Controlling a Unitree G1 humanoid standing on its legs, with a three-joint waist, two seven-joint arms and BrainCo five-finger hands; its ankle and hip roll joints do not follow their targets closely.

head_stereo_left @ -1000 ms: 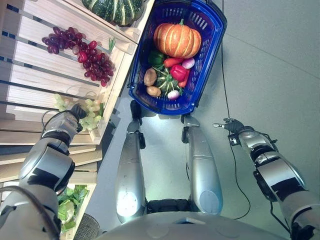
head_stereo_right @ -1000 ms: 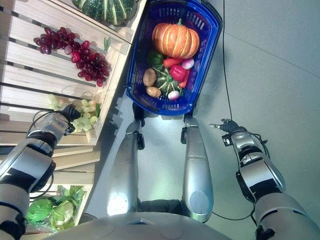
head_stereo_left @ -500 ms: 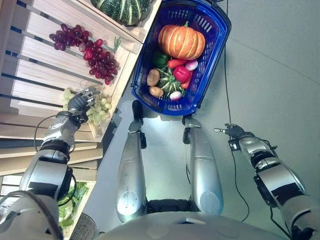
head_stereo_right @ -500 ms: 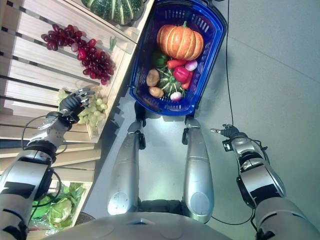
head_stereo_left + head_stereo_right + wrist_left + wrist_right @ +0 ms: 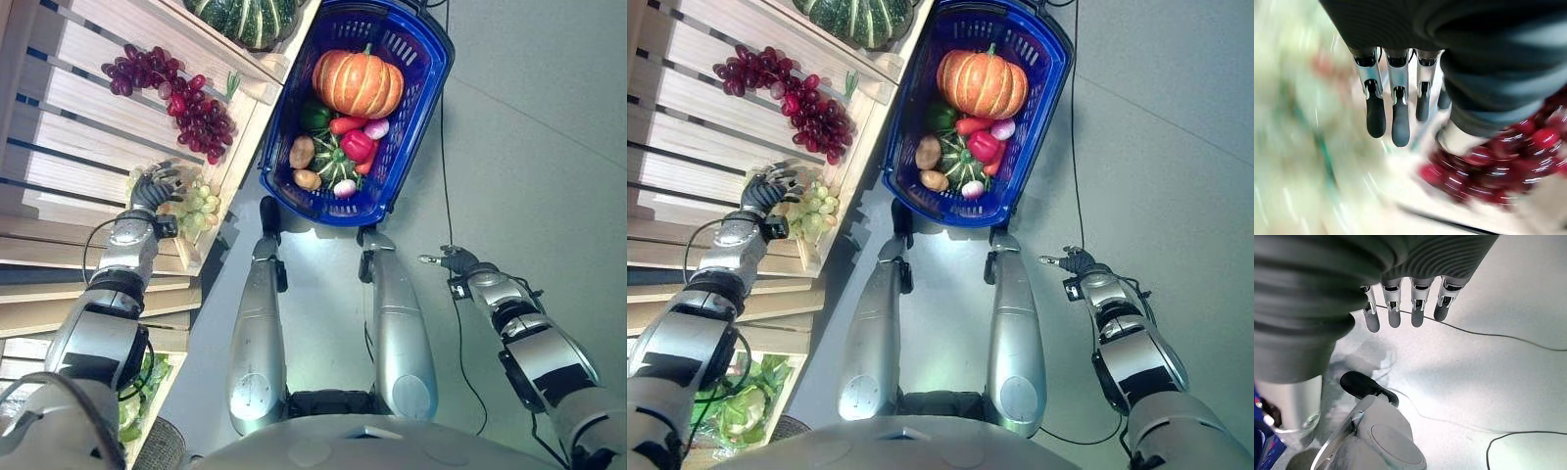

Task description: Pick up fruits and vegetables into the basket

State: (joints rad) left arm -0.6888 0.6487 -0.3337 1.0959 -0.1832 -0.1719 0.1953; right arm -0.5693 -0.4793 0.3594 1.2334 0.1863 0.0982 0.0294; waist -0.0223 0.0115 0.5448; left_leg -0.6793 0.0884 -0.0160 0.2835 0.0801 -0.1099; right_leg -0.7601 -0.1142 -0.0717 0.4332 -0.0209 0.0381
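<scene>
A blue basket (image 5: 419, 117) stands on the floor ahead, holding an orange pumpkin (image 5: 358, 83), a red pepper (image 5: 355, 145), a potato (image 5: 301, 152) and other vegetables. On the wooden shelf (image 5: 69, 108) to the left lie red grapes (image 5: 181, 98) and, nearer, green grapes (image 5: 199, 204). My left hand (image 5: 157, 186) hovers over the left side of the green grapes with its fingers (image 5: 1396, 122) partly curled, holding nothing. The red grapes (image 5: 1498, 166) show past it in the left wrist view. My right hand (image 5: 451, 261) hangs open over the bare floor at the right.
A dark green striped squash (image 5: 245, 15) sits on the shelf's far end beside the basket. Leafy greens (image 5: 735, 406) lie in a lower crate at the near left. Grey floor (image 5: 529, 147) stretches right of the basket.
My left hand has moved forward over the green grapes, and its fingers have opened partway. The right hand has stayed in place.
</scene>
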